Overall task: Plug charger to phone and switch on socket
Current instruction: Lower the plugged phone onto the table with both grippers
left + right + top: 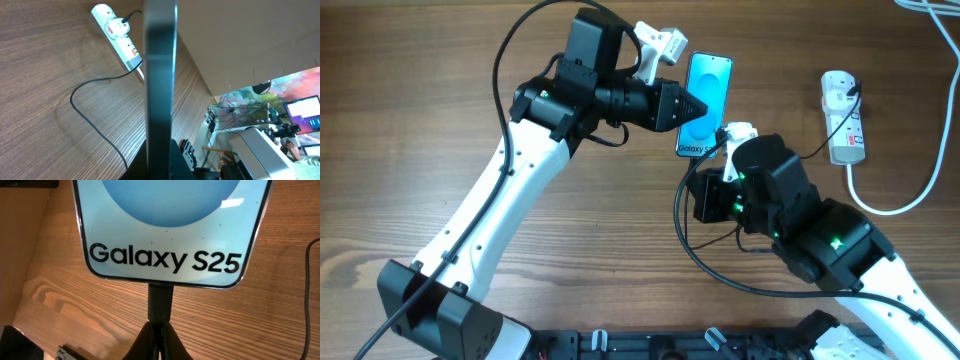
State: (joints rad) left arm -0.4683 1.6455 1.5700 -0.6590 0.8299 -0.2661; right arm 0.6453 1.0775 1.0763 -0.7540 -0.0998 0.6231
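Note:
The phone [708, 88] has a teal screen and a white strip reading "Galaxy S25" at its near end. My left gripper [692, 108] is shut on its left edge; in the left wrist view the phone [160, 75] shows edge-on between the fingers. My right gripper [160, 342] is shut on the charger's dark plug tip [160, 300], which meets the middle of the phone's [170, 220] bottom edge; how deep it sits is hidden. The thin black cable [73, 100] runs over the wood to the white socket [846, 120], also seen in the left wrist view [120, 37].
A white adapter [838, 88] sits in the socket's far end. The socket's thick white cord [905, 205] loops off to the right edge. The right arm [800, 225] fills the near right; the left arm [510, 190] crosses from the near left.

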